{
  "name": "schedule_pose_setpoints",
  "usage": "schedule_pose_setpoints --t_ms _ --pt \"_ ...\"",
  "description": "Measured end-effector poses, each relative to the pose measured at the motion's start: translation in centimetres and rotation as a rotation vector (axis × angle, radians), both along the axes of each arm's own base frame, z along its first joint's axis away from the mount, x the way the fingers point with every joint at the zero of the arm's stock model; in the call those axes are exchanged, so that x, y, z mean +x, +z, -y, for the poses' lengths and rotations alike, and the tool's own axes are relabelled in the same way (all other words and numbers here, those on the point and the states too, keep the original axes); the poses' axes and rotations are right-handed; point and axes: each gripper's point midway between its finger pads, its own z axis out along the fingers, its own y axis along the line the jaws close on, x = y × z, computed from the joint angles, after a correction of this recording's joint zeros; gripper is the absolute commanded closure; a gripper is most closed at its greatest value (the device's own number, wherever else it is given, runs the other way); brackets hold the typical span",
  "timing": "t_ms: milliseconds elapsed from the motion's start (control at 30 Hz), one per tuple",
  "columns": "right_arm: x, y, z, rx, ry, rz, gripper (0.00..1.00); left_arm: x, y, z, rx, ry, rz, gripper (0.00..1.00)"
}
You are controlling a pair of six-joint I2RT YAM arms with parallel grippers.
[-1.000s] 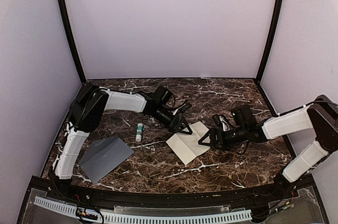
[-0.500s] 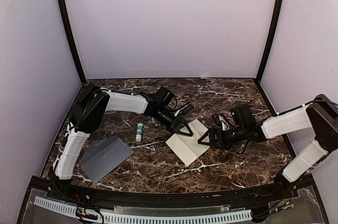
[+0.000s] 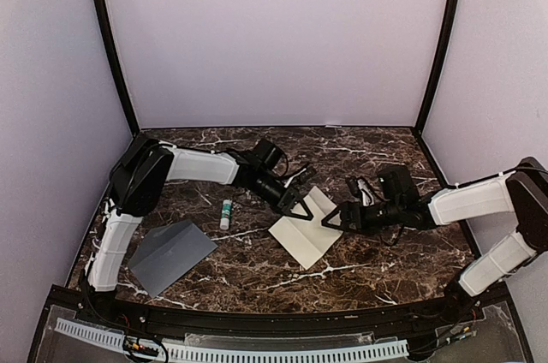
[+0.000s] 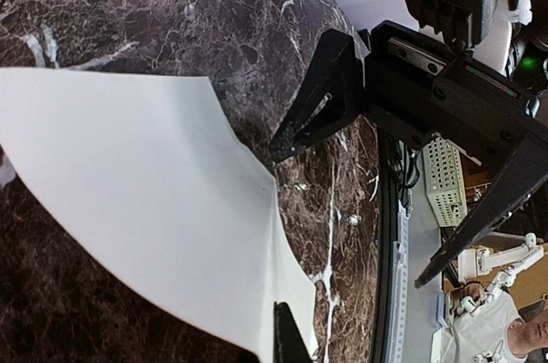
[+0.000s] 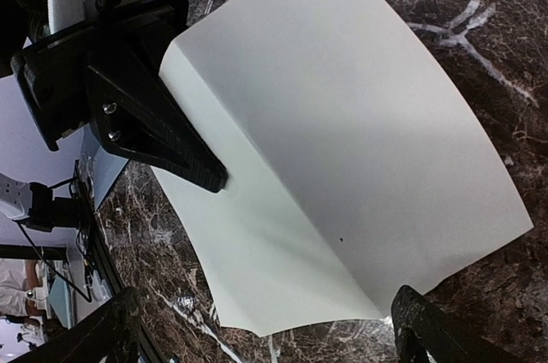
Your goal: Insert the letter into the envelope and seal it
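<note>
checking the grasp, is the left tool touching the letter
Touching: right wrist view shows the left tool, shut, tip on the edge of the letter.

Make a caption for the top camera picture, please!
Left claw pinches the cream letter by its edge, open right claw hovers beside it, grey envelope lies apart.

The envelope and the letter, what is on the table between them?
Only bare marble table lies straight between the envelope and the letter, seen in the top view. A small white tube lies just behind that stretch.
</note>
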Motion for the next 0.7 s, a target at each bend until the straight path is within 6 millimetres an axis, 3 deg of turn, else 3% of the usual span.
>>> schedule_pose_setpoints --t_ms 167,467,600,700 --pt "0.2 2.3 -0.1 0.032 0.009 0.073 0.02 -0.1 2.2 -0.4 -0.014 0.002 0.050 1.00" --pt "-0.3 11.2 0.7 0.145 0.035 0.410 0.01 -0.6 7.0 -1.2 -0.055 -0.004 0.150 1.00" --pt "-0.8 13.1 0.9 0.172 0.066 0.531 0.01 -1.4 7.9 -1.5 -0.052 -0.024 0.174 1.00" --pt "-1.1 13.5 0.7 0.177 0.104 0.581 0.02 -2.4 8.5 -1.5 -0.046 -0.046 0.194 1.00"
